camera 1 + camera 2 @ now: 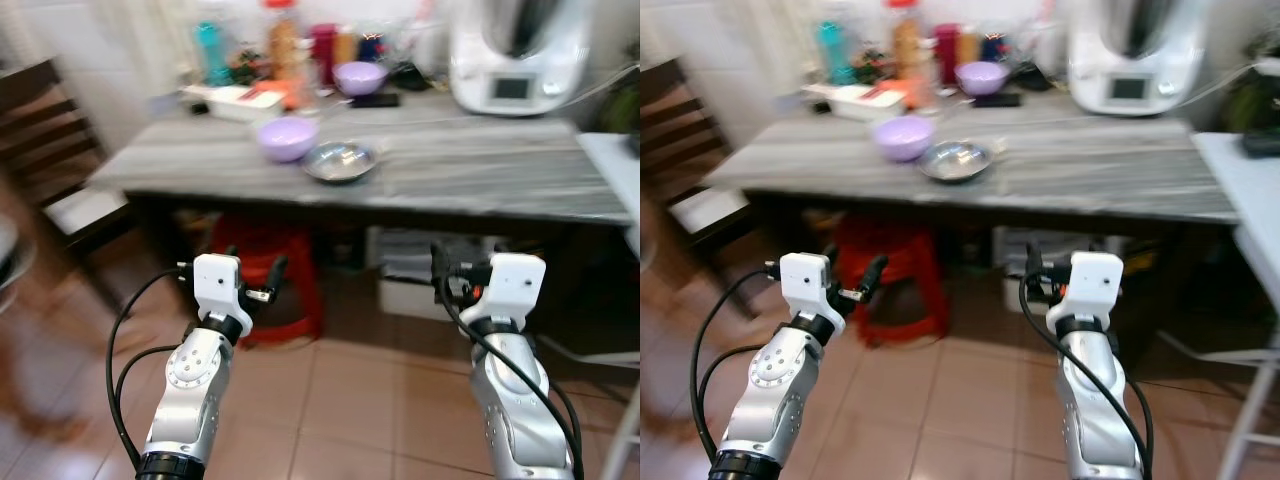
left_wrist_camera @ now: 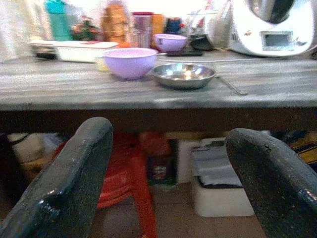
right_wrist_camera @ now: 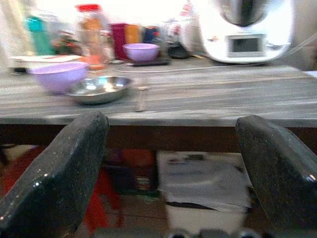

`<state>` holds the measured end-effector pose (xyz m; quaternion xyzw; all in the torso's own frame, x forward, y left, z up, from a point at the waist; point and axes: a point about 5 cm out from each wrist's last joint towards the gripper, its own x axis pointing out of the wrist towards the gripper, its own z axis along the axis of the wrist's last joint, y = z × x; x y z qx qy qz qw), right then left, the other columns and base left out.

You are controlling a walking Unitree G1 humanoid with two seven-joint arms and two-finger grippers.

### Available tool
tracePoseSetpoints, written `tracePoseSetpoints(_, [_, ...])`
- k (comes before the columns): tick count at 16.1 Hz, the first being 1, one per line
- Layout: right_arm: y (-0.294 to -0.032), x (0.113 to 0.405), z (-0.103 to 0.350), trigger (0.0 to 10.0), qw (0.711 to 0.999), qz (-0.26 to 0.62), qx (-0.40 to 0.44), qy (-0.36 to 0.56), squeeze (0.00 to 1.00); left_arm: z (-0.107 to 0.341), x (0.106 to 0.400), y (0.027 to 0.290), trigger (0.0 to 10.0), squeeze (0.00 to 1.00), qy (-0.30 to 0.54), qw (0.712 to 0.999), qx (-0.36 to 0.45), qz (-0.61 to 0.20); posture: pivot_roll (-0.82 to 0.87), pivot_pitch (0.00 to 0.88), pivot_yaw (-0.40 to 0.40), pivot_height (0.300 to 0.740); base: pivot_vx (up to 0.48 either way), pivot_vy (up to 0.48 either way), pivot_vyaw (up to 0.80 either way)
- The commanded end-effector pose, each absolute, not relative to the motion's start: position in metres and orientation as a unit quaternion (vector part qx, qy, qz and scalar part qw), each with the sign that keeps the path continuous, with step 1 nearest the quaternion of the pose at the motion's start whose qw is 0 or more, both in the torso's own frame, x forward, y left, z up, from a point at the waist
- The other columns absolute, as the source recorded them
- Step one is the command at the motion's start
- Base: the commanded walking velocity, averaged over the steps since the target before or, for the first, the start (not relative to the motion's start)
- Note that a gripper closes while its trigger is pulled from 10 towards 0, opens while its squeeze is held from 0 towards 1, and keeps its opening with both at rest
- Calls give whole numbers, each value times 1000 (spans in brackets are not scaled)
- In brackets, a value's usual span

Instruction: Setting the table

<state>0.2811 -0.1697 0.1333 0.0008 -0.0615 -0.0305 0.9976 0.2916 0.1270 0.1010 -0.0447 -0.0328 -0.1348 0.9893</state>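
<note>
The long grey wooden bench holds a round purple plastic bowl touching a shiny metal dish. Both end effectors, left and right, hang wide open and empty; a careless reach might knock the bowl off.

My head views are blurred; the bottles at the table's back won't resolve, the chair is cut by the edge, and the stool sits half hidden underneath

Home kitchen: cluttered table, food processor
</note>
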Motion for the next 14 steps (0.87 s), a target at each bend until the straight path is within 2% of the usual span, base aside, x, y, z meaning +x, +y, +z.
tracePoseSetpoints(1, [-171,280,131,10000,998,-30,1,-57,0,102,291,123,10000,0,-39,987,-45,-150,-134,0,92,740,0,0,0])
tracePoseSetpoints(11, [-172,280,129,10000,998,-33,-2,-52,0,106,291,118,10000,0,-50,981,-51,-180,-133,1,94,740,0,0,0])
tracePoseSetpoints(14, [-172,280,128,10000,998,-34,-2,-51,0,106,291,118,10000,0,-49,981,-51,-182,-133,2,95,740,0,-259,0])
